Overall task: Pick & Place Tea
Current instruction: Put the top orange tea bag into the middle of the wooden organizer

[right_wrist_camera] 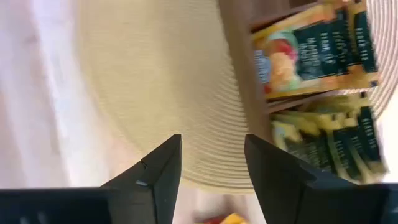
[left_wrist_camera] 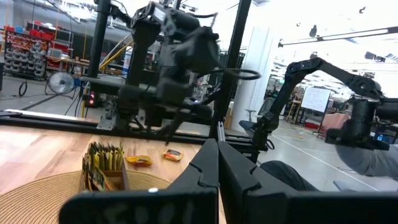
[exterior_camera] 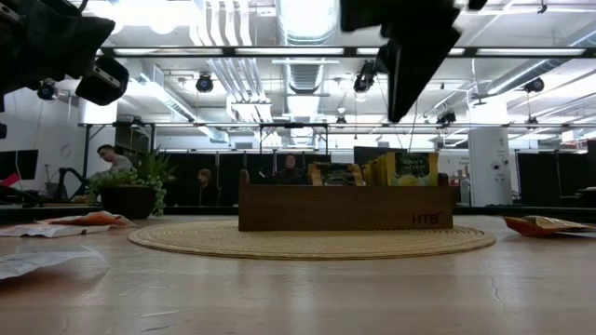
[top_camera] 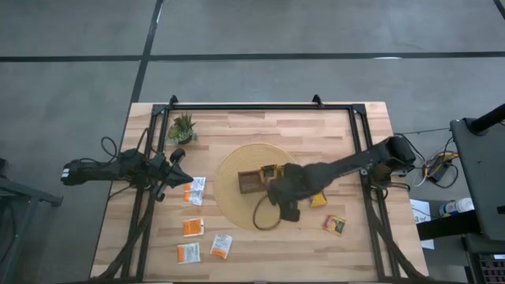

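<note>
High view: loose tea sachets (top_camera: 193, 227) lie flat on the table (top_camera: 260, 252), well left of the right end effector (top_camera: 278, 194), which hangs over the tray (top_camera: 251, 181).

Right wrist view: fingers (right_wrist_camera: 158, 171) spread, empty; filed sachets beside them.

Left end effector (top_camera: 175, 158): pressed together.

Judged light, thin, crinkly; pinch an edge.

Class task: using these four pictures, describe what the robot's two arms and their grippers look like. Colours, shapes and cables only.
Both arms are black, built of jointed segments. The left arm has black cables looping beside it. The right arm also trails a dark cable loop. The right gripper ends in two dark, wedge-shaped fingers; the left gripper has similar dark angular fingers.
</note>
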Controlling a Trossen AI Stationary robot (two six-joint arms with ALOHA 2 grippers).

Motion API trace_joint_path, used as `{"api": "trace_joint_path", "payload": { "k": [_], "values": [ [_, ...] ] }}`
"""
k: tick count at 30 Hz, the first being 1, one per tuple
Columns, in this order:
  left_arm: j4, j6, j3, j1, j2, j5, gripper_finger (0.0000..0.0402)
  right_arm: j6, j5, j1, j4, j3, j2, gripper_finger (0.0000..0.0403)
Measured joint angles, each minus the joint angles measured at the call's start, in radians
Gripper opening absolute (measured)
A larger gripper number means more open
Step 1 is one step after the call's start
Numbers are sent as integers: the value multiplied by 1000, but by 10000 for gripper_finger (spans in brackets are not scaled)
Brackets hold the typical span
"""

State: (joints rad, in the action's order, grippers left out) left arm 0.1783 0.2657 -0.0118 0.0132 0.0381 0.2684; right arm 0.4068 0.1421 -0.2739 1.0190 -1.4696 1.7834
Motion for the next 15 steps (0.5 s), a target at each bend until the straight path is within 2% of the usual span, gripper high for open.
{"api": "trace_joint_path", "payload": {
  "k": [8, 15],
  "values": [
    [0, 0, 0, 0, 0, 0, 0, 151, 104, -162, -6, 4, -14, 163],
    [0, 0, 0, 0, 0, 0, 0, 400, 306, -284, -12, 17, -1, 152]
  ]
}}
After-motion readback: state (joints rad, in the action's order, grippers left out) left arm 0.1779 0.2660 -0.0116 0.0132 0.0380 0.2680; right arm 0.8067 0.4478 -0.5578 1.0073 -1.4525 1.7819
